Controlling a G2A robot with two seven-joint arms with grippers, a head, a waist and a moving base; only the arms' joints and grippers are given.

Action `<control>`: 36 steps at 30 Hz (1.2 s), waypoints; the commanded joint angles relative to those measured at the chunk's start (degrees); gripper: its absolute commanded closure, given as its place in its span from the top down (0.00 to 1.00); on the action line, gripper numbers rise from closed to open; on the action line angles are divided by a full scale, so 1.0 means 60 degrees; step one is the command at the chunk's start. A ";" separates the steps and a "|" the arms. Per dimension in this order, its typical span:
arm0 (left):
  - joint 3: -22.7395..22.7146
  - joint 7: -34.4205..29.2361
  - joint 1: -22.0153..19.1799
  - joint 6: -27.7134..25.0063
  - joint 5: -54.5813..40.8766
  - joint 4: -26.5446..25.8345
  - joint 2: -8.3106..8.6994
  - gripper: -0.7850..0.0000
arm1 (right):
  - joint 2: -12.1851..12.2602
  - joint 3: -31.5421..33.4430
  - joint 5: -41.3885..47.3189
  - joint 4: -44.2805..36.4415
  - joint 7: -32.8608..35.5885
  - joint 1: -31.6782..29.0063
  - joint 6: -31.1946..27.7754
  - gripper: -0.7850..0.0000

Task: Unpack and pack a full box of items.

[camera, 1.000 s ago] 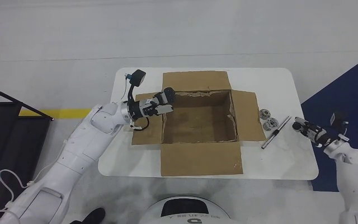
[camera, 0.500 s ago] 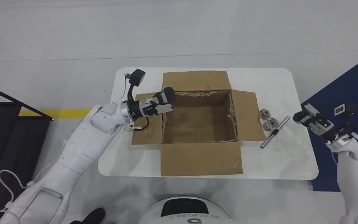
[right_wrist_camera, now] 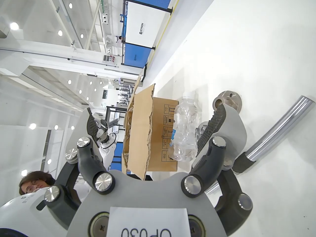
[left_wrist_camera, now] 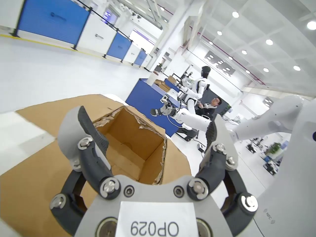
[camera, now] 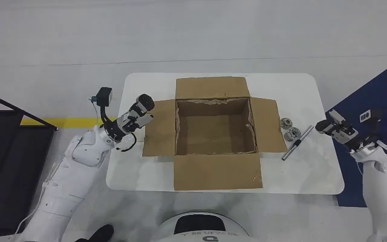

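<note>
You're pulling left gripper (camera: 144, 103) back from box (camera: 211, 88), released, empty (right gripper (camera: 322, 126) likewise); box looking unpacked, packing coming next.

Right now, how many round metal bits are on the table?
2. One round metal bit lies beside the box's flap; the other beside it, by the rod. Flaps may hide more.

The box (camera: 217, 172) is matt brown cardboard with rough torn edges. The rod (camera: 297, 143) is glossy smooth metal. The bottle (right_wrist_camera: 182, 131) is clear crinkled plastic.
</note>
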 commanded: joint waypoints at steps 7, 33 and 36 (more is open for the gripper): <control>-0.0410 0.0646 0.0863 -0.0408 0.0033 -0.0091 0.0017 1.00 | 0.0037 0.0117 0.0028 -0.0504 -0.0057 -0.0222 0.0329 1.00; -0.0410 0.0646 0.0863 -0.0408 0.0033 -0.0091 0.0017 1.00 | -0.0219 -0.1319 -0.4221 -0.6921 -0.3413 -0.2893 0.2045 1.00; -0.0410 0.0646 0.0863 -0.0408 0.0033 -0.0091 0.0017 1.00 | -0.0219 -0.1319 -0.4221 -0.6921 -0.3413 -0.2893 0.2045 1.00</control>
